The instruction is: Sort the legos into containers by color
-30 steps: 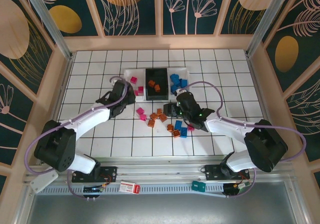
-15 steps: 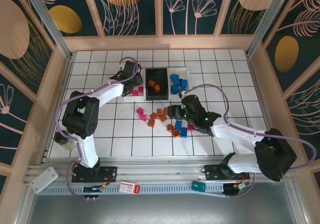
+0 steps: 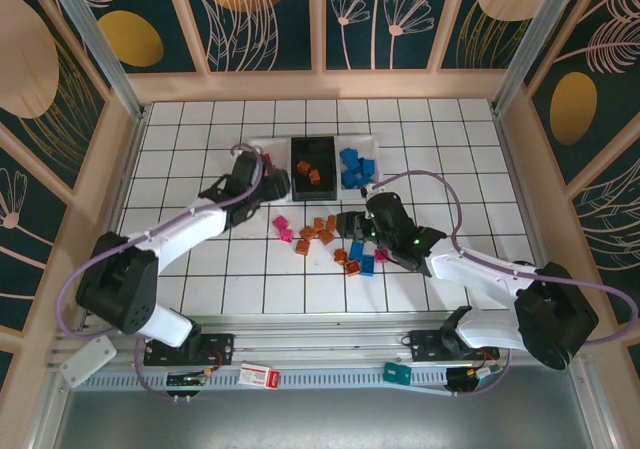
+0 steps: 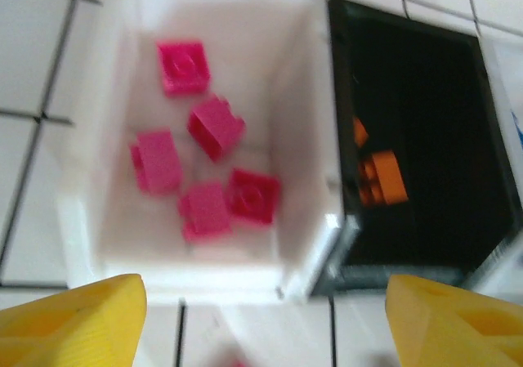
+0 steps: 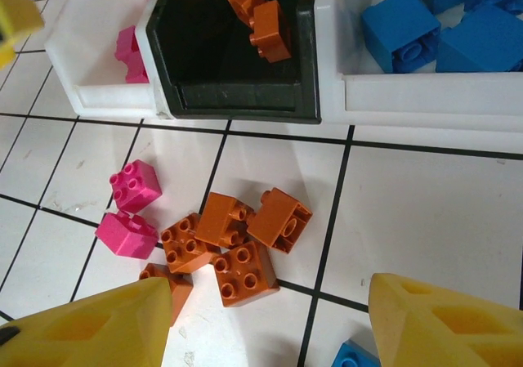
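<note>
Left gripper (image 4: 261, 322): yellow fingertips (image 4: 73, 318) set wide apart, nothing between them. It hangs above the near edge of the left white shallow plastic tray (image 4: 78, 244). Five magenta-pink plastic bricks (image 4: 216, 127) lie loose inside that tray. The black shallow tray (image 4: 425, 81) touches it on the right, with orange plastic bricks (image 4: 380, 179) on its floor. The right white tray (image 5: 425, 97), beside the black one, holds blue plastic bricks (image 5: 400, 28).

Right gripper (image 5: 270, 326): jaws also wide and empty, poised over a loose cluster (image 5: 237, 248) on the white tiled table (image 5: 409, 212), just in front of the trays. Cluster: several orange pieces touching one another, two magenta ones (image 5: 135, 183) just left of them, a blue corner at the frame's lower edge.
</note>
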